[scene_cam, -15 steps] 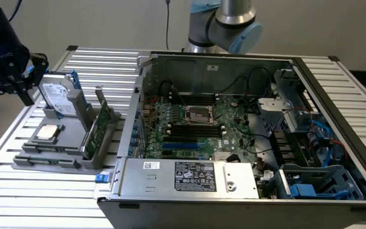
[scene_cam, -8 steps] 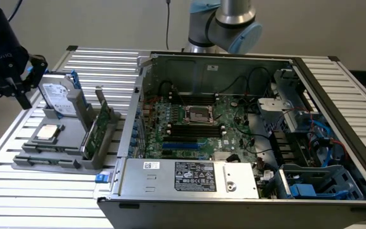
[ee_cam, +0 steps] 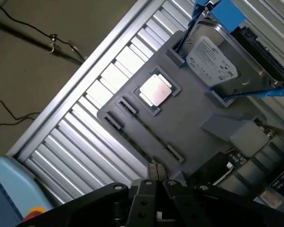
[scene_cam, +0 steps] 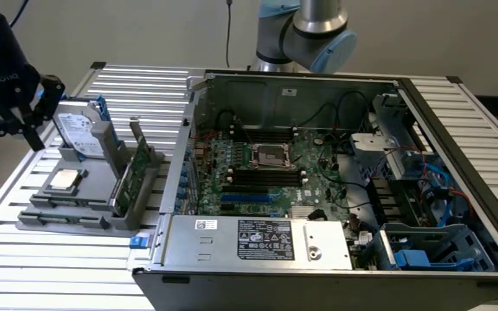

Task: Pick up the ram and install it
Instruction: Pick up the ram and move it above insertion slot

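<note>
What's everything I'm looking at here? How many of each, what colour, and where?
table: 1, silver slats, under everything.
computer case: 1, grey, open, middle of the table.
motherboard: 1, green, inside the case.
power supply: 1, silver, at the case's near edge.
holder: 1, grey, exterior view's left of the case.
hard drive: 1, silver with blue rails, standing in the holder.
processor: 1, silver, flat on the holder.
expansion card: 1, green, upright in the holder.
ram: 2, dark green, in two holder slots.
robot arm: 1, silver and pale blue, behind the case.
gripper: 1, black, above the holder.
</note>
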You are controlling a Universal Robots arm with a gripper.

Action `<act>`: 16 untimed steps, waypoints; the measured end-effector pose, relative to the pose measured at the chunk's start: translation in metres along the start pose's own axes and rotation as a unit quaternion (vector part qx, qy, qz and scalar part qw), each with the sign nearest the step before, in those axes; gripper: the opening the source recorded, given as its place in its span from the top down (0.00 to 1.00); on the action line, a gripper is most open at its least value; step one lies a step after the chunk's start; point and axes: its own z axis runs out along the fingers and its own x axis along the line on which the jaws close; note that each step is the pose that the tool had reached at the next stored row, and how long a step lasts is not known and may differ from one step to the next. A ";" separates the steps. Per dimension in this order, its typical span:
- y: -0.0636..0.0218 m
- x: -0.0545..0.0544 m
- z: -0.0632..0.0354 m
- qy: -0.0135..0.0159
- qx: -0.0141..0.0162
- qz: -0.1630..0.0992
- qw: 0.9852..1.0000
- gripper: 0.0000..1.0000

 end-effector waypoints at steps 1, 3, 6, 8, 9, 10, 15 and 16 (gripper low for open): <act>0.0000 0.000 0.0006 0.000 0.000 -0.009 1.000 0.89; 0.0000 0.000 0.0019 0.000 0.001 -0.027 1.000 0.89; 0.0000 0.000 0.0038 0.000 0.003 -0.054 0.999 0.89; 0.0000 0.000 0.0050 0.000 0.004 -0.073 0.997 0.89; 0.0000 0.000 0.0057 0.000 0.004 -0.082 0.997 0.89; 0.0000 0.000 0.0063 0.000 0.005 -0.090 0.996 0.89; -0.0001 0.000 0.0096 0.001 0.007 -0.136 0.991 0.89; -0.0001 -0.001 0.0102 0.001 0.008 -0.145 0.989 0.89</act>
